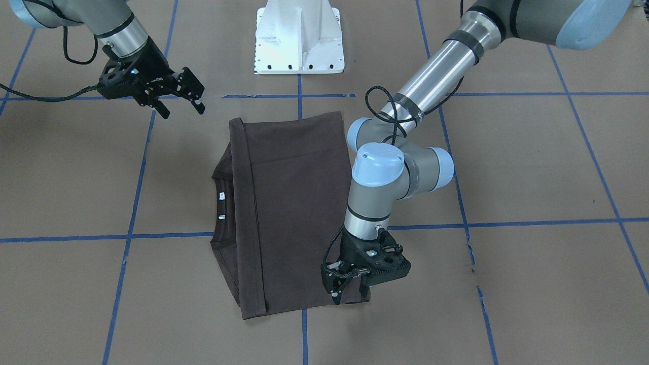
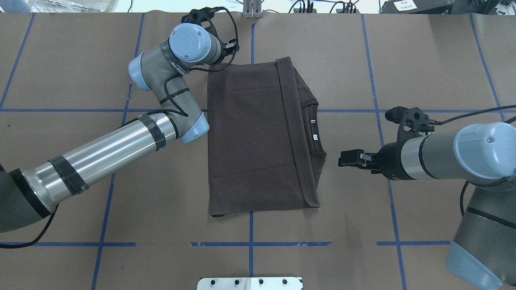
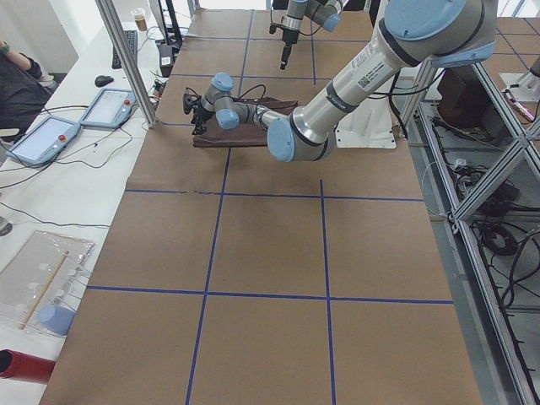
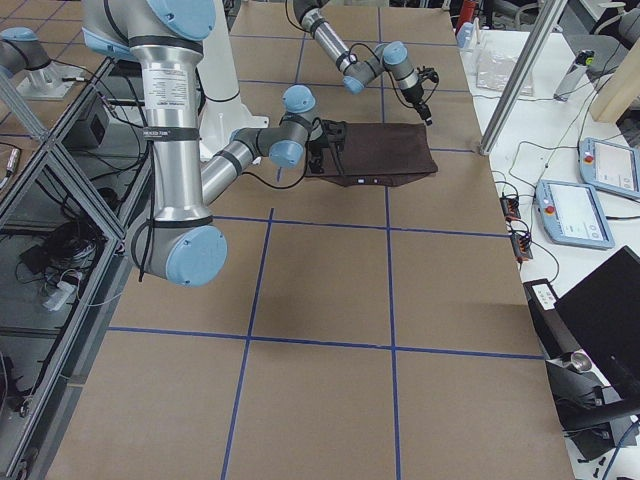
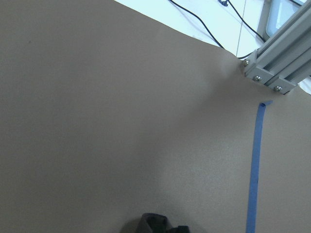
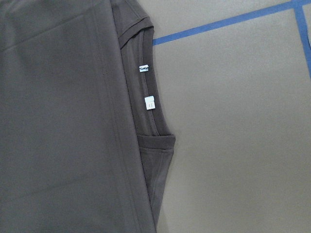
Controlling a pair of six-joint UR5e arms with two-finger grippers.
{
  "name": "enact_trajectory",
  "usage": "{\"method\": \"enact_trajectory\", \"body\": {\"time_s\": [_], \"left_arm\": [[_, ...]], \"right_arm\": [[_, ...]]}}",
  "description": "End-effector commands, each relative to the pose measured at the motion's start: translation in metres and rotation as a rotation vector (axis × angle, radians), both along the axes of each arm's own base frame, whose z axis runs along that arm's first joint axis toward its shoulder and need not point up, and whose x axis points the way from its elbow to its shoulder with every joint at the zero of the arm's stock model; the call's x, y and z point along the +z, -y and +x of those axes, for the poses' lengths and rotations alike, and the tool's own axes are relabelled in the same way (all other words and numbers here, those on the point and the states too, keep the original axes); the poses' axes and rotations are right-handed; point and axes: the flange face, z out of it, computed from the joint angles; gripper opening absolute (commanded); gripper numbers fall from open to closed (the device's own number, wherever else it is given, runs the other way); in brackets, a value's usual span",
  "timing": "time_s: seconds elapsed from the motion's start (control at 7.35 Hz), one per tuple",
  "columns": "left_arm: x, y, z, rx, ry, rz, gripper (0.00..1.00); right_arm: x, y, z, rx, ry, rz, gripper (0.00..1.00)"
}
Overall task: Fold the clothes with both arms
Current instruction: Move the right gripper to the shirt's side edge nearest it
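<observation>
The dark brown T-shirt (image 1: 299,203) lies folded into a rectangle on the brown paper, with its collar and white neck tags (image 6: 149,103) showing at its edge on my right side (image 2: 250,141). My left gripper (image 1: 349,296) points down over the shirt's far corner on my left; its fingers look open with nothing between them. In the overhead view the left wrist hides it. My right gripper (image 1: 180,106) is open and empty, held above the table just off the collar edge (image 2: 346,157). The right wrist view looks down on the collar and the folded hem.
The white bolted pedestal base (image 1: 299,40) stands at the robot's side of the table. Blue tape lines (image 2: 250,243) grid the paper. An aluminium frame post (image 5: 274,63) stands at the far edge near the left gripper. Tablets (image 3: 42,139) lie beyond the table edge.
</observation>
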Motion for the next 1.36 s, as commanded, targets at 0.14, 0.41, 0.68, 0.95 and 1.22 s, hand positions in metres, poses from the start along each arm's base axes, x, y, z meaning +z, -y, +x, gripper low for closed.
{"method": "enact_trajectory", "body": {"time_s": [0.14, 0.41, 0.68, 0.95, 1.22], "left_arm": [[-0.029, -0.015, -0.035, 0.091, 0.049, -0.071, 1.0], [-0.026, -0.065, -0.081, 0.135, 0.061, -0.09, 1.0], [-0.039, -0.119, -0.128, 0.149, 0.057, -0.08, 1.0], [-0.046, -0.133, -0.134, 0.163, 0.066, -0.099, 1.0], [-0.042, -0.137, -0.128, 0.174, 0.07, -0.102, 1.0]], "right_arm": [[0.005, 0.022, -0.034, -0.036, -0.084, 0.013, 1.0], [-0.04, 0.037, -0.067, -0.141, -0.25, 0.053, 1.0], [-0.063, 0.048, -0.12, -0.207, -0.351, 0.021, 1.0], [-0.05, 0.017, -0.154, -0.288, -0.406, 0.003, 1.0], [-0.035, 0.001, -0.181, -0.331, -0.44, -0.006, 1.0]]}}
